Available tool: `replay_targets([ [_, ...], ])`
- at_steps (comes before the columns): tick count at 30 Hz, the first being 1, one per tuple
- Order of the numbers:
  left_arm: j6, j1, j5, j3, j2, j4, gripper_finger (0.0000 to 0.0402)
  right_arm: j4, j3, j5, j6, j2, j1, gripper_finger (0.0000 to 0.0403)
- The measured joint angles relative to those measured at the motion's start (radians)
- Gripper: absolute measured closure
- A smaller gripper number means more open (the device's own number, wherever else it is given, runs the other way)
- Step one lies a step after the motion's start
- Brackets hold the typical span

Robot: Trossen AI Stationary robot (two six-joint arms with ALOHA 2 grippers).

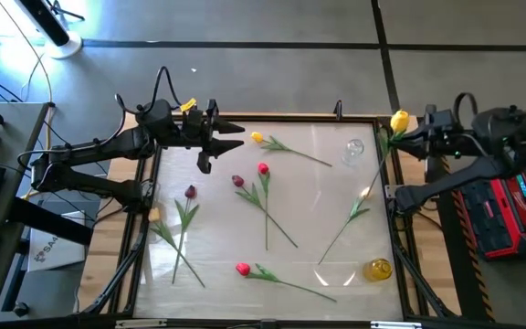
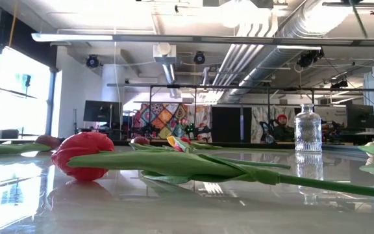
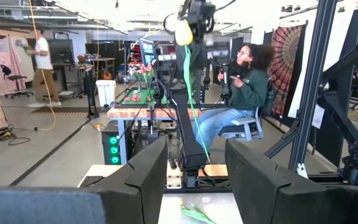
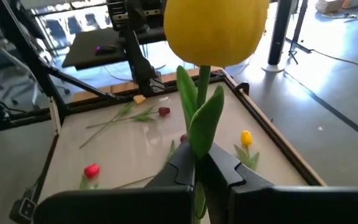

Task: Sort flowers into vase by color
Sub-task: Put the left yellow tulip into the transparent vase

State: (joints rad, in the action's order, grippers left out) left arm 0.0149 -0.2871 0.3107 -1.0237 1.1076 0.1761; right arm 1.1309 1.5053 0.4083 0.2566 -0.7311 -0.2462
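Note:
My right gripper [image 1: 398, 135] is shut on a yellow tulip [image 4: 216, 25] high over the table's far right edge; the left wrist view shows its head [image 3: 182, 31] with the stem hanging below. My left gripper [image 1: 231, 139] stands open with nothing in it, level above the far left of the table. Lying flat on the table are a yellow tulip [image 1: 257, 138], a red one [image 1: 263, 169], two maroon ones [image 1: 237, 181] [image 1: 190, 192] and another red one [image 1: 243, 269], which is close in the low view [image 2: 83, 155]. A clear glass vase [image 1: 352, 151] stands upright at the far right. My right gripper pinches the yellow tulip's stem and its leaves [image 4: 199, 142] between the two fingers, a short way below the head. The fingers come from the table's right side, slanting a little downward. The head stands upright above the fingers, and the stem [image 3: 194, 112] hangs below them, clear of the table.
A yellow-tinted vase [image 1: 378, 269] sits at the near right corner. A further green stem with leaves [image 1: 354, 212] lies at the right of the table. A raised frame [image 1: 272, 117] borders the table. A seated person [image 3: 244, 87] shows in the room beyond.

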Motion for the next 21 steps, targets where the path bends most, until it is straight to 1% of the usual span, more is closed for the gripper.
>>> replay_targets([
  [4, 0.0, 0.0, 0.0, 0.0, 0.0, 0.0, 0.0251, -0.106, -0.16, 0.0, 0.009, 0.114, 0.0, 0.0403],
  [8, 0.0, 0.0, 0.0, 0.0, 0.0, 0.0, 0.0251, -0.147, -0.245, -0.001, 0.016, 0.195, 0.0, 0.0403],
  [15, 0.0, 0.0, 0.0, 0.0, 0.0, 0.0, 0.0251, -0.094, -0.3, 0.005, 0.027, 0.278, 0.001, 0.0403],
  [21, 0.0, 0.0, 0.0, 0.0, 0.0, 0.0, 0.0251, -0.058, -0.311, 0.044, 0.033, 0.322, 0.002, 0.0403],
])
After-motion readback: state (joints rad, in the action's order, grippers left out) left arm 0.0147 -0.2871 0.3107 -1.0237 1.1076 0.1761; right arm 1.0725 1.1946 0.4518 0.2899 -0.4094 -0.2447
